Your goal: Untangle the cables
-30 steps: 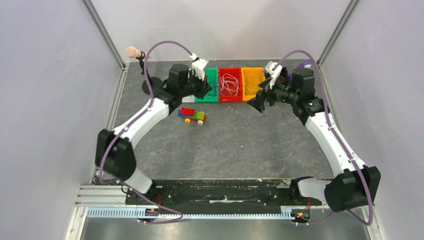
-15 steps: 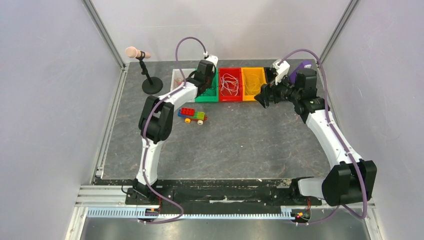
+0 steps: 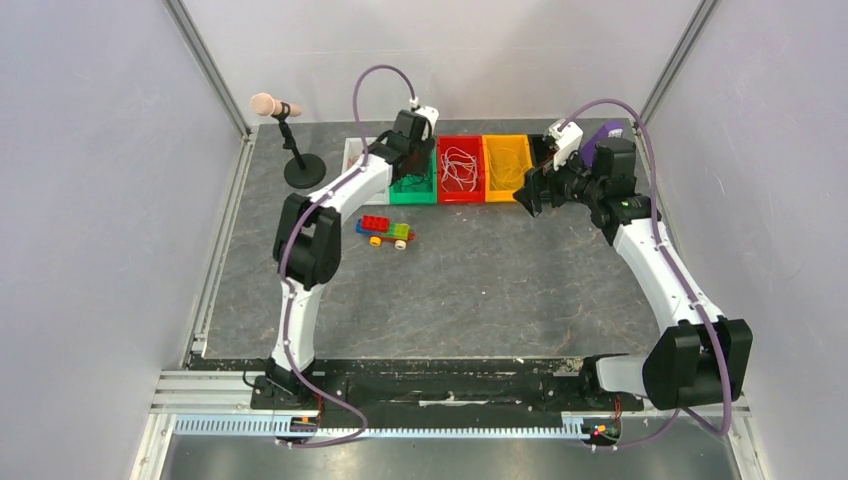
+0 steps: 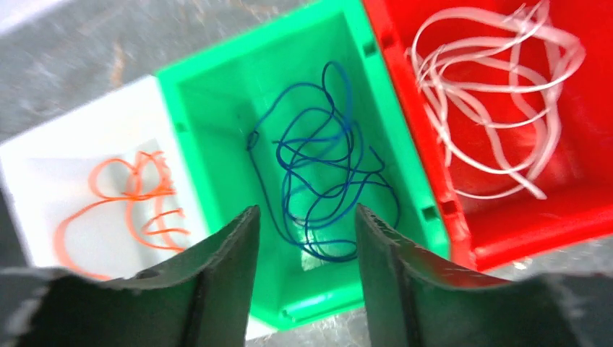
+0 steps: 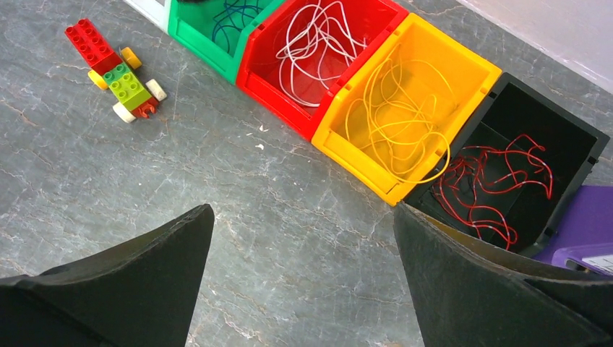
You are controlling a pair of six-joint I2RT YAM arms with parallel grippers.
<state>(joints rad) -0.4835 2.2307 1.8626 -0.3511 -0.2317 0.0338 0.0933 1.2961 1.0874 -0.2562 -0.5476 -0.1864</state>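
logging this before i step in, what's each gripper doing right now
Left gripper: open, empty, above the blue cables in the green bin.
Right gripper: open, empty.

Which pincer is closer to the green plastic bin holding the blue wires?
Left. The left pincer hangs directly over the green plastic bin; the right pincer hovers two bins away, by the yellow plastic bin.

Orange cables partly behind left hand; purple bin cut by edge.
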